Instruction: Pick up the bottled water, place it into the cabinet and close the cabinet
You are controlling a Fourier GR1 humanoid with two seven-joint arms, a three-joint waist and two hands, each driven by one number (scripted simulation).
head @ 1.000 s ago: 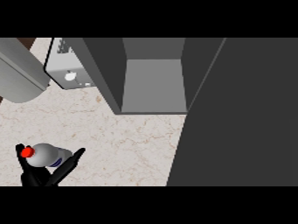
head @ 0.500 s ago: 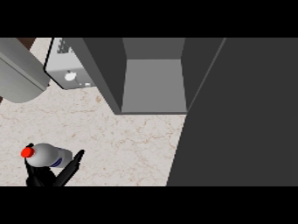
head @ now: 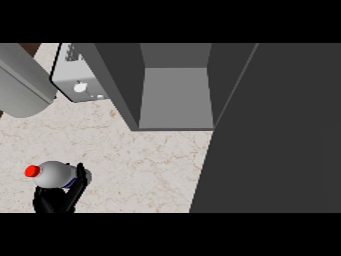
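While the cabinet (head: 174,100) stands open at the top middle of the head view, the bottled water (head: 53,173) sits low at the left, close to the view's lower edge. It is a pale, rounded bottle with a red cap (head: 32,171) pointing toward the left, and a thin strip of blue shows on its lower right side. 1 black hand (head: 57,198) comes up from the lower edge directly beneath it, at the left of the view, so it reads as the left hand; its fingers are curled up around the bottle's right and lower sides, grasping it, and 1 dark finger (head: 79,172) lies across the bottle's right flank. Whether the bottle rests on the marble counter (head: 151,165) or is lifted off it cannot be told. Between the bottle and the cabinet's front edge lies a broad stretch of bare counter. The cabinet's grey interior is framed by 2 dark side walls, and its large dark door (head: 284,135) fills the right side of the view. A white appliance (head: 81,85) stands just left of the cabinet, with a grey curved object (head: 10,80) farther left.
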